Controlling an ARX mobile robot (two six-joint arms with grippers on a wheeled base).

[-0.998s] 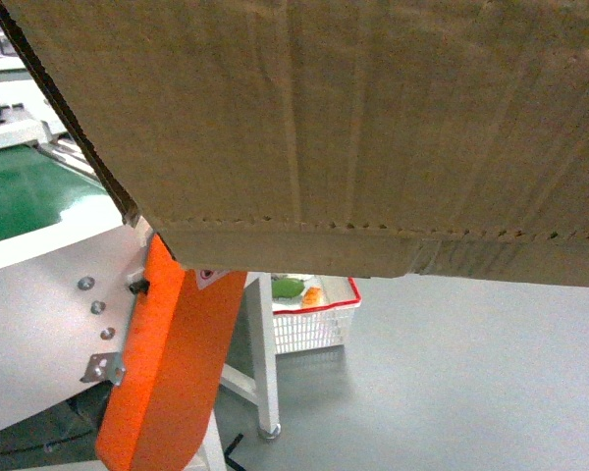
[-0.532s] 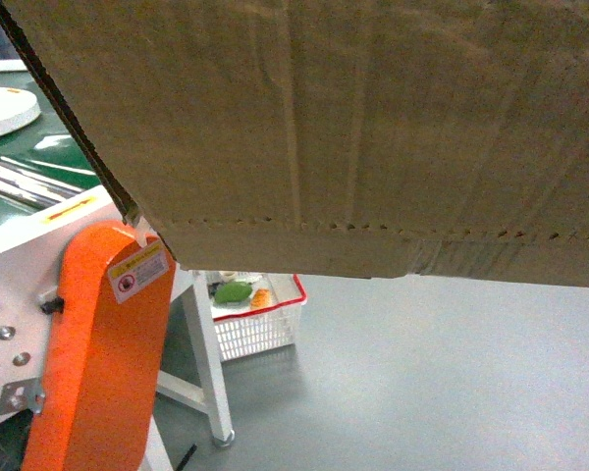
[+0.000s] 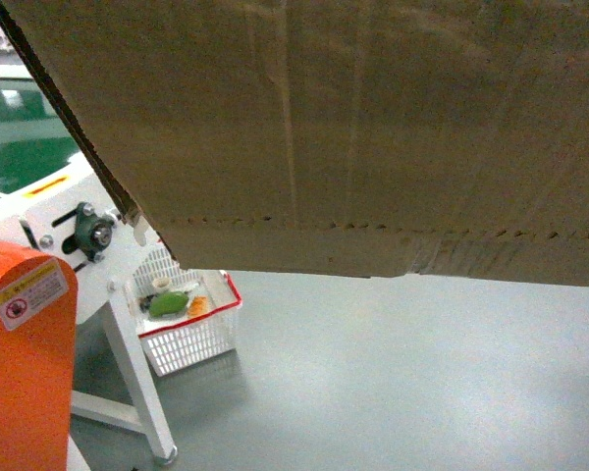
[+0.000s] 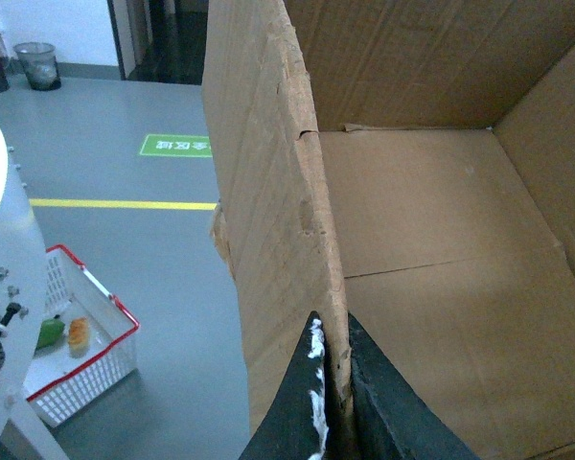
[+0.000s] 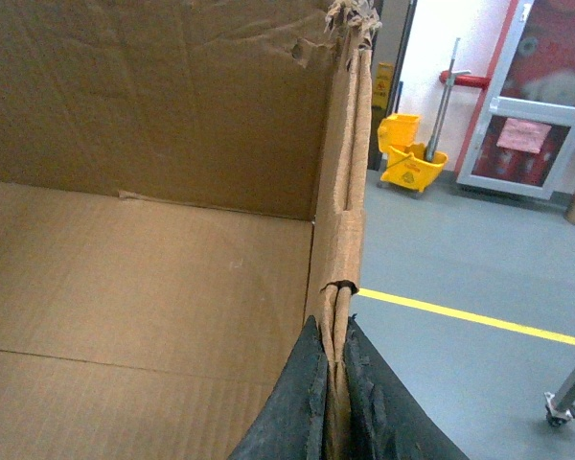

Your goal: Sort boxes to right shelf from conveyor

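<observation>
Both grippers, left (image 4: 333, 383) and right (image 5: 335, 383), pinch opposite walls of the cardboard box (image 3: 373, 128), apparently held aloft beside the conveyor (image 3: 20, 157); a white basket (image 3: 191, 329) sits on the floor below.

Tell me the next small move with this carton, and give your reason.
Probably keep both grips closed and carry on turning toward the shelf. The left gripper and right gripper each pinch a side wall of the carton, which hangs in the air over open floor. The conveyor sits at the left edge of the head view, and no shelf shows yet.
</observation>
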